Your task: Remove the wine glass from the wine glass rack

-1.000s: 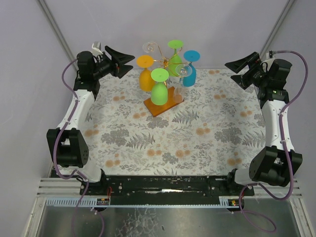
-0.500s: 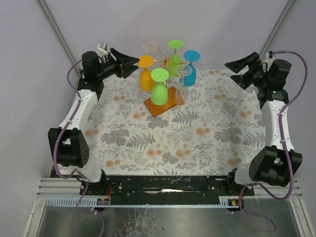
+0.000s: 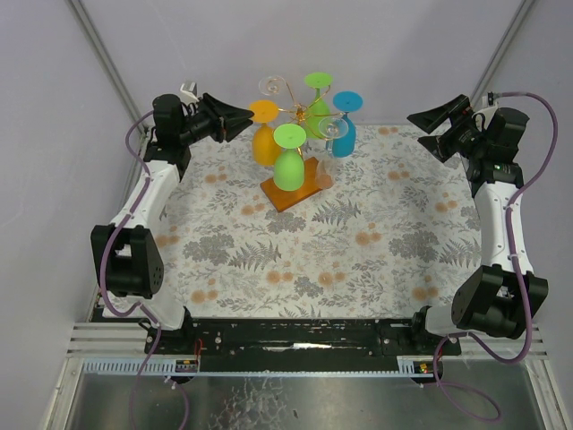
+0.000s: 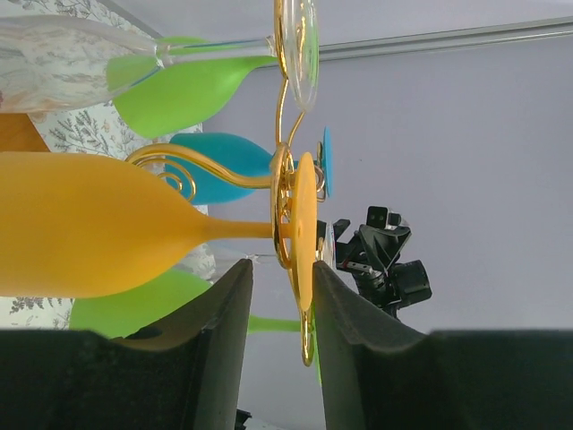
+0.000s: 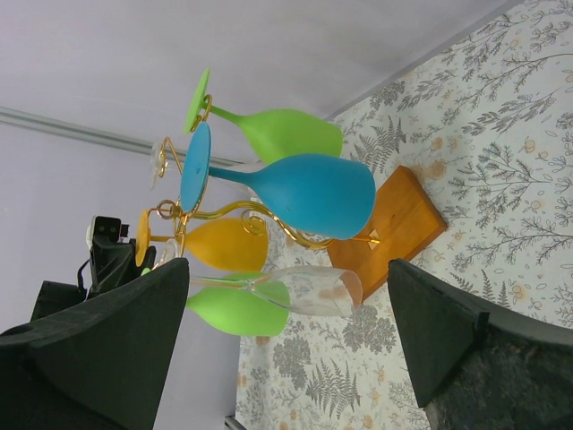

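Note:
The wine glass rack [image 3: 300, 111] is gold wire on an orange base [image 3: 285, 195] at the back middle. Several glasses hang upside down on it: an orange glass [image 3: 263, 143], green, blue [image 3: 345, 134] and clear ones. My left gripper [image 3: 243, 116] is closing at the rack's left side. In the left wrist view the orange glass [image 4: 89, 237] fills the left, and the rim of its foot [image 4: 304, 224] reaches between the gripper's [image 4: 282, 269] parted fingers, close to the right finger. My right gripper [image 3: 415, 128] is open and empty, well right of the rack.
The floral table cloth [image 3: 358, 242] covers the table. The right wrist view shows the blue glass [image 5: 304, 193], a clear glass [image 5: 313, 291] and the base [image 5: 394, 219] ahead of the gripper [image 5: 288, 269]. Grey walls stand close behind the rack.
My left gripper has moved right toward the rack and now reaches the orange glass's foot. The right arm has not moved.

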Robot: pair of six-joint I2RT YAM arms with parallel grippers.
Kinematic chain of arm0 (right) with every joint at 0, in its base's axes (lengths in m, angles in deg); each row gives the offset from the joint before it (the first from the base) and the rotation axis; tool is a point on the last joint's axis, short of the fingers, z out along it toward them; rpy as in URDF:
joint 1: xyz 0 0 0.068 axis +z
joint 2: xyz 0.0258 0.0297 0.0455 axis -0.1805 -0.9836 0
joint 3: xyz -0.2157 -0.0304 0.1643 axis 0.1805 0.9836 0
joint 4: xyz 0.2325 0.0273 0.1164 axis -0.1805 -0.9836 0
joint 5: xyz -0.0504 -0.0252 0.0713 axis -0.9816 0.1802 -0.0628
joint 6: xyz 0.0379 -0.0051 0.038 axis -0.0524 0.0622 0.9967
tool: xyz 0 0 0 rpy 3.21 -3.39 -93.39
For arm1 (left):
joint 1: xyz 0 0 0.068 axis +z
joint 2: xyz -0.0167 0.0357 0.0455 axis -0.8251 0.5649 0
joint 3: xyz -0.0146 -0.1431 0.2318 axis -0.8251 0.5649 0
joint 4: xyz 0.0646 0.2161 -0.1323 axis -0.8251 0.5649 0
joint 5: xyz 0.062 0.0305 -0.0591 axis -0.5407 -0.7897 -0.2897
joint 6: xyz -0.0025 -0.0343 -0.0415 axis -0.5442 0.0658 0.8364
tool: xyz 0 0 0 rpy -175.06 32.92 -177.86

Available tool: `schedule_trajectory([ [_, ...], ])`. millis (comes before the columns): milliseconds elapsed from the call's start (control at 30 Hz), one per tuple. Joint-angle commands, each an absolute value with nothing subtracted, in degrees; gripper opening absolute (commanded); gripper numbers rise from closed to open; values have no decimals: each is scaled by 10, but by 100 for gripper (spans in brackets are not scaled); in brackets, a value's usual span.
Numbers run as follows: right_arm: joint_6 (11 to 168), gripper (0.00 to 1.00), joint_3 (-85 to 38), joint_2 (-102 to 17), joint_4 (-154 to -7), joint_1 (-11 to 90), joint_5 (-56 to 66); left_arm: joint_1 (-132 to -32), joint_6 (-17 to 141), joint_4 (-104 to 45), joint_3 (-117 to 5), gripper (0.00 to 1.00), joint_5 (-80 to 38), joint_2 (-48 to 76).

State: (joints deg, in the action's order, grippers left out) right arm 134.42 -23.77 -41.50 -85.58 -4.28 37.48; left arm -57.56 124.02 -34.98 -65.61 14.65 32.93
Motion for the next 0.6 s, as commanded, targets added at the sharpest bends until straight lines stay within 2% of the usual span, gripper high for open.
schedule_trajectory([
  [0,1334,99,-241,-393,-845,-39,392,-580,1246,-383,-679,29,157,333],
  [167,1336,99,-244,-395,-841,-39,394,-580,1252,-382,-679,16,156,333],
  [300,1336,99,-246,-396,-840,-39,394,-579,1258,-378,-681,0,156,332],
  [567,1331,99,-243,-392,-845,-39,394,-580,1261,-327,-718,0,147,333],
])
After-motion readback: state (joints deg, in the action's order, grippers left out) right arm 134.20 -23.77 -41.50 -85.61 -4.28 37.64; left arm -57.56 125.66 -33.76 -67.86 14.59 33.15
